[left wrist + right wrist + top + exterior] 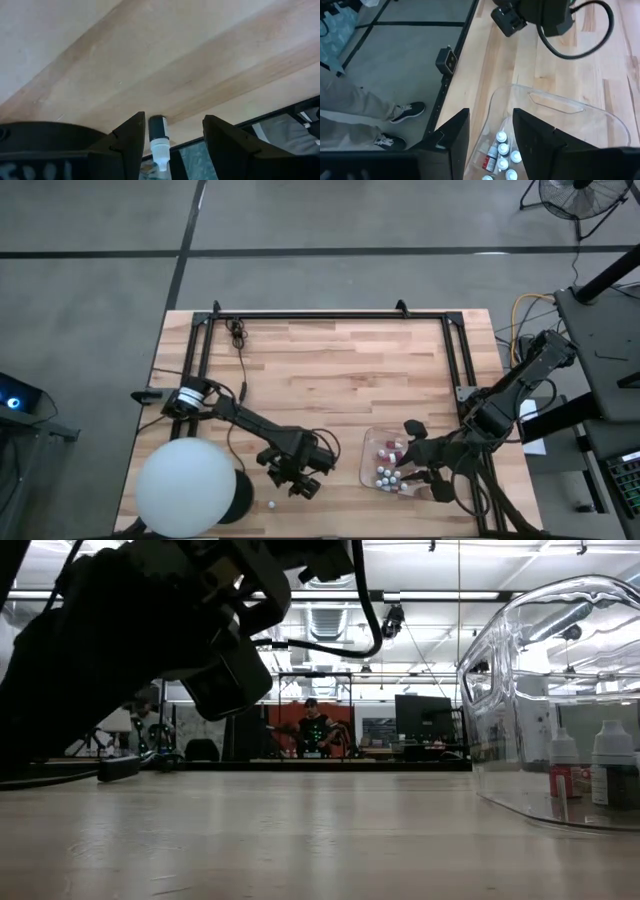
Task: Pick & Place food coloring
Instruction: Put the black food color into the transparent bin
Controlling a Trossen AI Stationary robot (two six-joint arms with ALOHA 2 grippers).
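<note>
One small food coloring bottle (pixel 270 503) with a white ribbed cap rests on the wooden table close to its near edge. In the left wrist view this bottle (pixel 159 140) shows between the open fingers of my left gripper (pixel 172 131), which stand on either side without touching it. My left gripper (pixel 297 480) slants down just right of it. Several more bottles (pixel 501 155) stand in a clear plastic tray (pixel 372 442) at the near right. My right gripper (pixel 491 125) hovers open above that tray, nothing between its fingers.
A big white ball (pixel 185 485) sits at the near left corner, close beside the loose bottle. A black frame (pixel 330 315) runs along the table's far and side edges. A person's legs (pixel 395 112) stand beside the table. The tray wall (pixel 500 690) rises at the low view's right.
</note>
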